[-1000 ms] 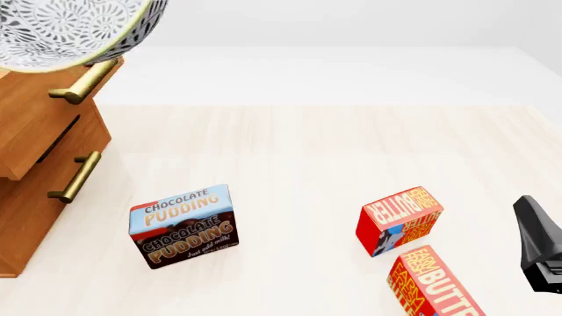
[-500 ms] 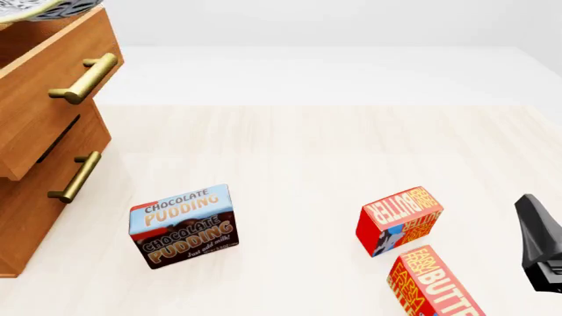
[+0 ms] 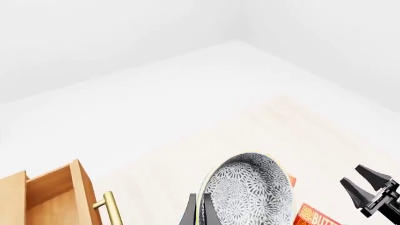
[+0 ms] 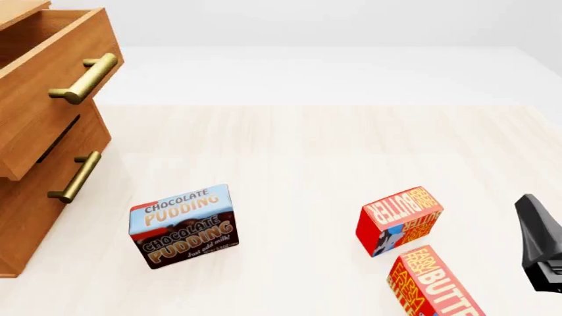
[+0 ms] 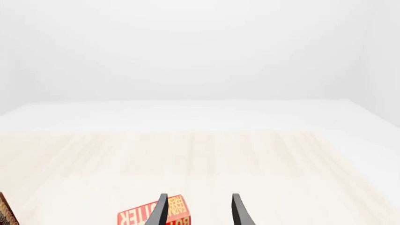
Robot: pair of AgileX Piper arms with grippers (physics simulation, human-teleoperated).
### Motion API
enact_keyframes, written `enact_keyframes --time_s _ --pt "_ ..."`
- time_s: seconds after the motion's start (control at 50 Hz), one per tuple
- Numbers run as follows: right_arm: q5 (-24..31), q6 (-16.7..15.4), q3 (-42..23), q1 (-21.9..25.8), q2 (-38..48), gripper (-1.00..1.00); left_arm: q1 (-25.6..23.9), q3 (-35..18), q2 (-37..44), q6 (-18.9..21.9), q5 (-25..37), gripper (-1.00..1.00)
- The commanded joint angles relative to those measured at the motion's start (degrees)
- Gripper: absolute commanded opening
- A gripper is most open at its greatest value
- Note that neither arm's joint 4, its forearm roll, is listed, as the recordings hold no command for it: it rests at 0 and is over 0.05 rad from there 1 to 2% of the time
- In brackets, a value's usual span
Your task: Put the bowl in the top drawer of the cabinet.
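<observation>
In the left wrist view, the left gripper pinches the cream rim of the bowl, one dark finger on each side of the rim, and the patterned bowl is tipped up on edge well above the table. To one side stands the cabinet with the top drawer pulled open, its brass handle facing out; the bowl is beside the drawer, not in it. The right gripper shows at the far edge with its fingers spread, and a corner of a red butter box lies past the bowl. In the front view, the top drawer juts out open from the cabinet above the lower drawer, and the bowl is out of this view. A chocolate pudding box stands near the cabinet; two red butter boxes lie close together farther right, just beside the dark body of the right arm. In the right wrist view, the right gripper hangs parted and grasps nothing, with a butter box beyond its fingers on the pale table.
</observation>
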Motion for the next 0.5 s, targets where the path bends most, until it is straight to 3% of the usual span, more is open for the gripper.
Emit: enact_keyframes --time_s 0.02,0.12,0.16,0.22,0.36,0.44,0.48,0.5 --pt "-0.04 0.03 0.0 0.05 -0.01 1.0 4.03 -2.98 2.92 -4.63 1.05 -1.0" --pt "-0.08 0.07 0.0 0.09 -0.01 1.0 5.66 -1.79 3.42 -9.37 0.41 -1.0" --pt "-0.08 0.09 0.0 0.07 -0.01 1.0 5.98 -2.42 3.81 -8.92 0.69 -1.0" --pt "-0.08 0.07 0.0 0.13 -0.01 1.0 6.41 -2.26 4.11 -13.42 0.87 -1.0" --pt "-0.12 0.06 0.0 0.2 -0.01 1.0 7.91 -2.41 4.87 -13.97 0.93 -1.0" --pt "-0.11 0.05 0.0 0.19 -0.01 1.0 8.65 -2.88 5.38 -16.03 1.16 -1.0" --pt "-0.11 0.05 0.0 0.19 -0.01 1.0 8.37 -2.33 5.0 -20.08 1.08 -1.0" --pt "-0.12 0.08 0.0 0.21 -0.01 1.0 8.81 -3.24 5.58 -18.96 1.69 -1.0"
